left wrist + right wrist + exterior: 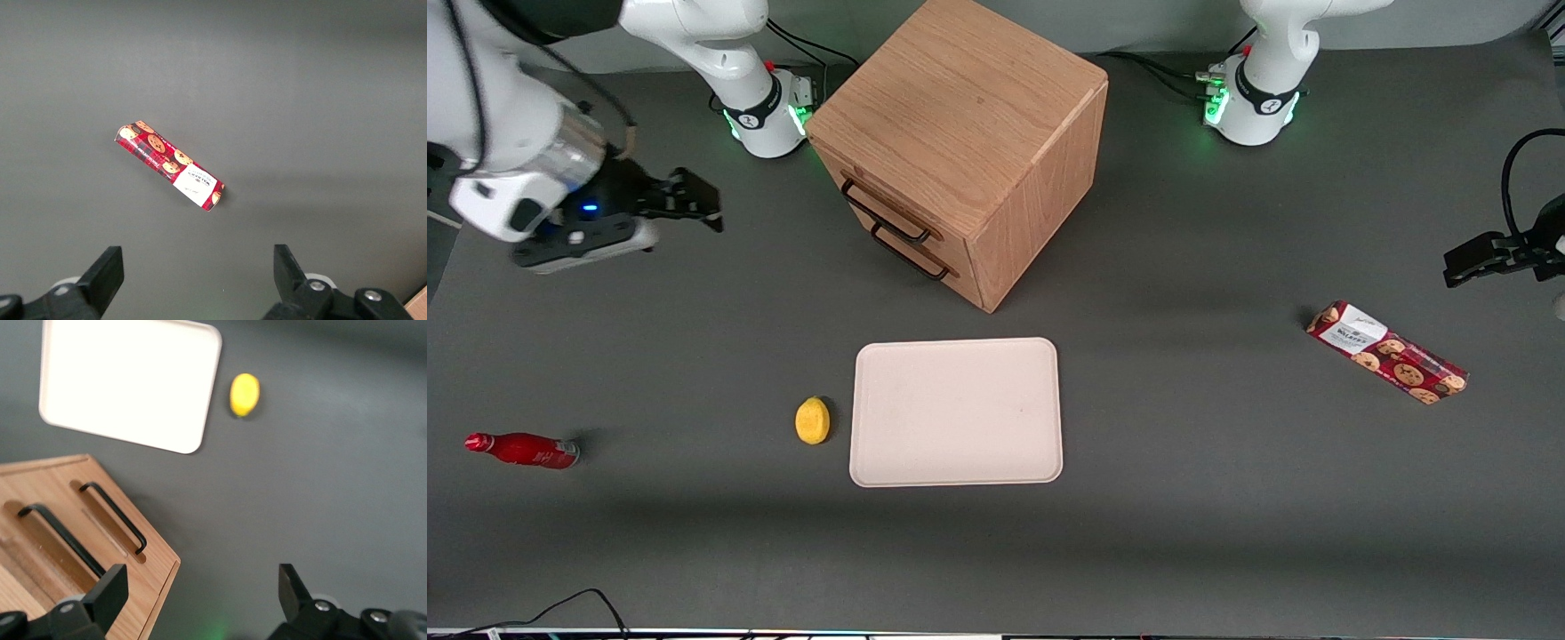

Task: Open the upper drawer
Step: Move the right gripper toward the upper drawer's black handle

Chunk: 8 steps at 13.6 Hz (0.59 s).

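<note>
Front view: The cabinet (960, 142) stands on the grey table (1183, 533), set at an angle. Its upper drawer (871, 197) is closed, front flush with the cabinet face, black bar handle (885, 216) exposed. The lower drawer (916, 253) sits directly below it, also closed. The gripper (694, 203) hangs above the table toward the working arm's end, well apart from the cabinet, fingers pointing down toward the table and holding nothing. A pale tray (957, 412) lies nearer the camera than the cabinet. A lemon (813, 420) lies just beside the tray. A red bottle (523, 450) lies on its side toward the working arm's end. A cookie box (1387, 352) lies toward the parked arm's end.

Left wrist view: The cookie box (170, 165) lies flat on the table (320, 100).

Right wrist view: The gripper (200, 593) has its fingers (110, 590) spread wide, with nothing between them. The upper drawer (40, 553) and lower drawer (107, 513) show their handles, both closed. The tray (127, 383) and lemon (244, 394) lie on the table.
</note>
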Available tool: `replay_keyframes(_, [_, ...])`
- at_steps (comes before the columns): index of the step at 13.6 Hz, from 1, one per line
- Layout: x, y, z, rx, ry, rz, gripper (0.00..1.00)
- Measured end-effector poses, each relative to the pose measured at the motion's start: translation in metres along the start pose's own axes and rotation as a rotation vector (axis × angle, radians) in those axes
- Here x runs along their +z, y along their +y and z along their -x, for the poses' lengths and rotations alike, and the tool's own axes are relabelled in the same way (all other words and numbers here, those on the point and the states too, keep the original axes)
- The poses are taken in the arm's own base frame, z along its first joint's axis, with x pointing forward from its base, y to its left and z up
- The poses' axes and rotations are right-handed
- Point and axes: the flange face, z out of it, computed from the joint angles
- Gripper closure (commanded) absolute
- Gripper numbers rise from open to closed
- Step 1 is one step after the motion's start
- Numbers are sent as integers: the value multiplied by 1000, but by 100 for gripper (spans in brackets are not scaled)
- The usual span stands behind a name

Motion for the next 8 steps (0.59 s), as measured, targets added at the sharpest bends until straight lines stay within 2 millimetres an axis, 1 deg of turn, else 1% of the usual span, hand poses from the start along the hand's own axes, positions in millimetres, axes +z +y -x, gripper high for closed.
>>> replay_keyframes(3, [21, -34, -2, -134, -11, -69, 0])
replay_keyframes(6, [54, -74, 2, -212, -44, -74, 0])
replay_keyframes(8, [73, -86, 5, -255, -67, -75, 0])
